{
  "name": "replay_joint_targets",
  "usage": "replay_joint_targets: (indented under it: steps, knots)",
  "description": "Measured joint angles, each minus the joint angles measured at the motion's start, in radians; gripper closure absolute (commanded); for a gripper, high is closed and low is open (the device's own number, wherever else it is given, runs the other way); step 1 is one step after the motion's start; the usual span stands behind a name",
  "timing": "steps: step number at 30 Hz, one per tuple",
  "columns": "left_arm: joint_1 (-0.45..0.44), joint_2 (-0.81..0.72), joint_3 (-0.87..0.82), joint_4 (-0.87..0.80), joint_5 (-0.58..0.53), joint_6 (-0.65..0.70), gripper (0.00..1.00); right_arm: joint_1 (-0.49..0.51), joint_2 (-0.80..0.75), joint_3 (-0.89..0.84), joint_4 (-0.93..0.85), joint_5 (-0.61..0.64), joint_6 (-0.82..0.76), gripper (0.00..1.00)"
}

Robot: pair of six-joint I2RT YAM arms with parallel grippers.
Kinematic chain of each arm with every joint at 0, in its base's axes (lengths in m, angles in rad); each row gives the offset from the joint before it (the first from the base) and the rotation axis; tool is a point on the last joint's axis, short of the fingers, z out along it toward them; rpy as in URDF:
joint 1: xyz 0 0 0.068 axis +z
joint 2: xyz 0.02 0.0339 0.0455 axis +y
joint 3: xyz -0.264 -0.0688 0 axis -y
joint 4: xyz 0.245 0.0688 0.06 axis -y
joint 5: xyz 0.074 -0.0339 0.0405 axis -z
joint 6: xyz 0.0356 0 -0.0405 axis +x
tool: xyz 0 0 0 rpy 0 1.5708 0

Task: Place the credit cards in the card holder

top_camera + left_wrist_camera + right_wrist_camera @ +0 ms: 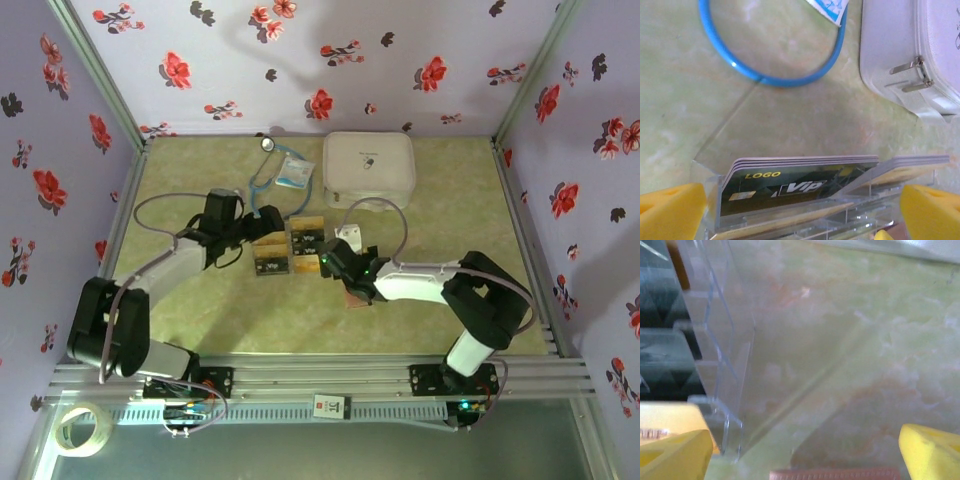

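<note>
The credit cards stand in a clear acrylic rack [288, 248] in the middle of the table. A stack of black cards [790, 187] marked "Vip" fills the near slot, and gold-edged cards [912, 167] stand to its right. My left gripper [250, 238] is at the rack's left side. Seen from the left wrist, the left gripper [800, 217] is open, its yellow fingertips [670, 210] on either side of the black stack without touching it. My right gripper [802, 460] is open over bare table, just right of the rack. An edge of the pinkish-brown card holder [835, 474] lies below it, partly under the right arm [357, 303].
A large white rounded case [368, 165] stands at the back. A blue stethoscope tube [775, 75] and a white-blue packet [295, 172] lie behind the rack. Low rails and flowered walls close in the table.
</note>
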Motion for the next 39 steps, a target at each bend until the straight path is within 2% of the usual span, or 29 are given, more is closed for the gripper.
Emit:
replay_joint_targets:
  steps: [4,9,15,19,22,24,28,35,39]
  knots:
    - [0.000,0.071,0.050,0.023,0.012,0.016,0.00,-0.035,0.004,0.009,-0.005,-0.029,-0.010,0.04]
    - [0.005,0.081,0.058,0.025,0.016,0.031,0.00,-0.045,-0.043,0.005,-0.048,-0.073,-0.019,0.03]
    - [0.069,0.038,0.058,-0.002,0.034,0.049,0.00,-0.054,-0.314,-0.074,-0.121,-0.140,0.002,0.02]
    - [0.144,-0.052,0.045,-0.034,0.036,0.059,0.00,-0.108,-0.470,-0.154,-0.188,-0.236,0.074,0.01]
    - [0.167,-0.128,0.034,-0.087,0.035,0.076,0.00,-0.139,-0.549,-0.218,-0.253,-0.299,0.142,0.02]
    - [0.164,-0.175,0.020,-0.118,0.035,0.080,0.00,-0.154,-0.590,-0.259,-0.285,-0.346,0.185,0.06]
    - [0.127,-0.280,-0.044,-0.175,0.035,0.074,0.00,-0.188,-0.681,-0.367,-0.291,-0.447,0.272,0.22]
    - [-0.034,-0.398,-0.174,-0.202,0.010,-0.016,0.00,-0.281,-0.786,-0.544,-0.208,-0.582,0.415,0.50]
    - [-0.098,-0.386,-0.180,-0.196,-0.015,-0.047,0.00,-0.292,-0.780,-0.557,-0.154,-0.628,0.447,0.53]
